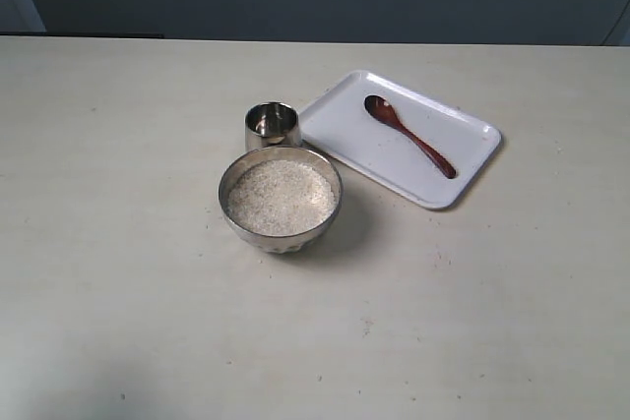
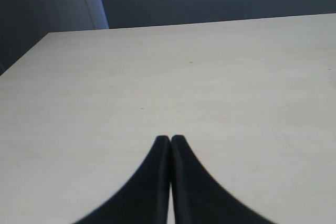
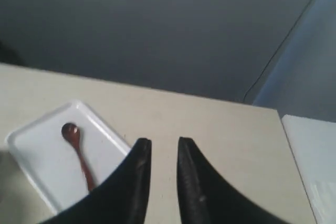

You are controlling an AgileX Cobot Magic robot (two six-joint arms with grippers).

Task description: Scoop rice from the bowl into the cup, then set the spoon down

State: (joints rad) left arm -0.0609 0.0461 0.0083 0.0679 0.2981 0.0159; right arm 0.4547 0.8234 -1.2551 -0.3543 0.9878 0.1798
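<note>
Exterior view: the bowl [image 1: 283,240], filled with rice [image 1: 281,197], stands on the desk [image 1: 118,243]. The cup [image 1: 272,127] is just beside it, and the spoon [image 1: 409,135] lies on a white tray [image 1: 359,150].

Left wrist view: the left gripper [image 2: 170,140] is closed on nothing above bare desk.

Right wrist view: the right gripper [image 3: 164,142] is slightly parted and empty, away from the spoon.
</note>
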